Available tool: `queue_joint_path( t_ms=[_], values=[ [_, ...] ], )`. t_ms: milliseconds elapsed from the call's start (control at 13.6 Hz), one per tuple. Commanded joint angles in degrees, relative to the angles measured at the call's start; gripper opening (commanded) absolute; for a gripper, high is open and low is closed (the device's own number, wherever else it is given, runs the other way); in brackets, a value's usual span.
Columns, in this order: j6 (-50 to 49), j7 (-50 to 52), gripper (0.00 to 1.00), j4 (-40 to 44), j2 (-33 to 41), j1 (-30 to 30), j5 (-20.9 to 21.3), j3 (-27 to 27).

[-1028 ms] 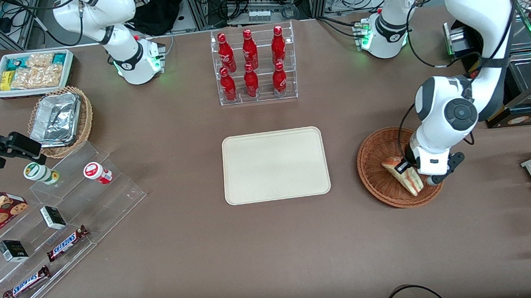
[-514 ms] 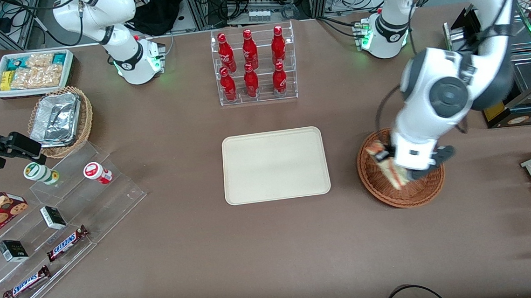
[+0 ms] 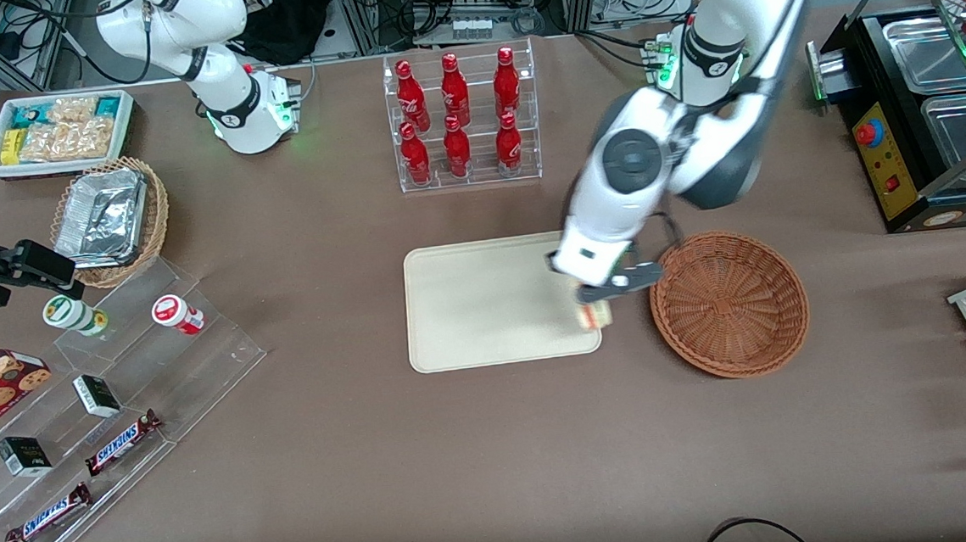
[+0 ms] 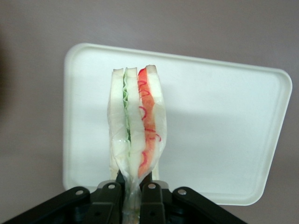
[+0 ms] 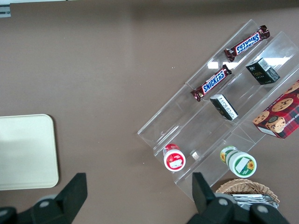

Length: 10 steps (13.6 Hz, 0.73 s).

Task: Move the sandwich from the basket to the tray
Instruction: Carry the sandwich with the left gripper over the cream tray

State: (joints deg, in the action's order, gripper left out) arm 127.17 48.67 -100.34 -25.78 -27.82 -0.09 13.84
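My left gripper (image 3: 600,297) hangs above the cream tray's (image 3: 485,305) edge nearest the reddish-brown basket (image 3: 728,303), shut on the sandwich (image 3: 595,316). In the left wrist view the gripper (image 4: 135,189) pinches the wrapped sandwich (image 4: 136,135) by its narrow end, white bread with green and red filling showing, held over the tray (image 4: 219,126). The basket holds nothing I can see. The tray's corner (image 5: 25,154) also shows in the right wrist view.
A clear rack of red bottles (image 3: 460,119) stands farther from the camera than the tray. Toward the parked arm's end are an acrylic step display with snack bars (image 3: 101,400), a tan basket with foil tray (image 3: 110,220) and a white snack box (image 3: 57,131). A black appliance (image 3: 922,113) sits toward the working arm's end.
The gripper lifted the sandwich out of the basket and carried it sideways to above the tray's edge. The basket is left bare.
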Motion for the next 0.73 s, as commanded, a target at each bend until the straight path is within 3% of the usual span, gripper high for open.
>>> queue_joint_path(
  t_ms=[0,514,661],
  values=[
    [2.9,0.3,0.1,1.2,-3.8,-2.4,-0.1,-0.5],
    [10.4,1.8,0.1,0.9,-9.0,-6.5,0.1,-0.6],
    [10.5,1.8,0.15,0.9,-9.3,-6.7,0.1,-0.6]
  ],
)
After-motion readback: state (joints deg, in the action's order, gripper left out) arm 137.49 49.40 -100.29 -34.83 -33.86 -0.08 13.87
